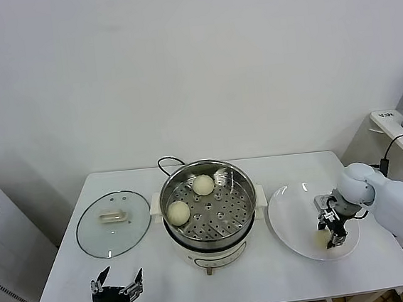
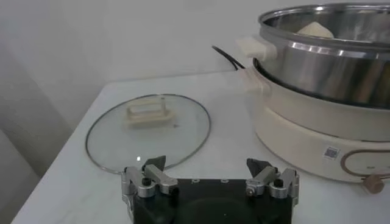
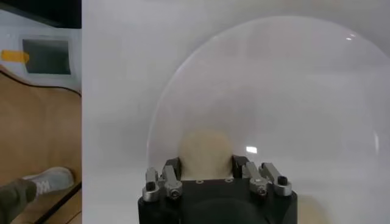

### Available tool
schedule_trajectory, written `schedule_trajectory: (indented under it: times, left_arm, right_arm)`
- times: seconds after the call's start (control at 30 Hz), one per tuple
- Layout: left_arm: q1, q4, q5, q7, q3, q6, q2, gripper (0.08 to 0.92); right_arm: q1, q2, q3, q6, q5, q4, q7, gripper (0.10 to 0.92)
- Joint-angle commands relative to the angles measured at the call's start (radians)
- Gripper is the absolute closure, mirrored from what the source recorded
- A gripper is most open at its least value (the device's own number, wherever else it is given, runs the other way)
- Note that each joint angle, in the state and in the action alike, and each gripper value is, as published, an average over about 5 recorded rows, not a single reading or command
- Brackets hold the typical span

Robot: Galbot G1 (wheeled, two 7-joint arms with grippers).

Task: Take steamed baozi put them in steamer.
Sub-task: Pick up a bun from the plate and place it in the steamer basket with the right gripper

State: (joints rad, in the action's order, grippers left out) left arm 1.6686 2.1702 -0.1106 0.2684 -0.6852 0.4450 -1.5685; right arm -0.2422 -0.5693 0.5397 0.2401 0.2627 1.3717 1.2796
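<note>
1. The right gripper [image 3: 206, 165] pointed down over a round white plate [image 3: 292, 91] that lay on a white table [image 3: 116, 91].
2. A cream-white bun [image 3: 206, 151] sat on the plate between the gripper's two fingers [image 3: 172, 167], which stood close against its sides.
3. Part of a second pale bun [image 3: 308, 210] showed at the picture's edge beside the gripper's black body.
4. Past the table's edge lay a wooden floor [image 3: 36, 134], with a white device [image 3: 36, 52] on it.
5. A grey shoe [image 3: 52, 179] stood on that floor.

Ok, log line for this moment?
right tool: closed on baozi on plate | steamer: two baozi | left tool: open, parked
</note>
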Motion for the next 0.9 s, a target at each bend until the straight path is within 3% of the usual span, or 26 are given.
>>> schedule_trajectory:
  times: [0.03, 0.33, 0.63, 0.77, 0.9]
  left_arm:
    - [-0.016, 0.0, -0.009, -0.003, 0.005, -0.003, -0.004, 0.177]
    - [-0.038, 0.001, -0.045, -0.016, 0.01, -0.024, -0.002, 0.177]
    - [-0.038, 0.016, -0.056, -0.03, 0.027, -0.049, -0.004, 0.177]
    - [-0.042, 0.019, -0.053, -0.031, 0.026, -0.051, -0.012, 0.177]
    - [-0.045, 0.021, -0.054, -0.031, 0.031, -0.051, -0.02, 0.177]
  right_arm:
    - [0.298, 0.052, 0.153, 0.036, -0.129, 0.033, 0.019, 0.516]
    - [0.907, -0.105, 0.579, 0.123, -0.397, 0.033, 0.046, 0.516]
    - [1.034, -0.406, 0.681, 0.139, -0.567, -0.048, 0.032, 0.516]
    - [0.993, -0.509, 0.688, 0.042, -0.659, -0.088, 0.031, 0.516]
    - [0.937, -0.571, 0.718, -0.23, -0.712, -0.137, 0.047, 0.533]
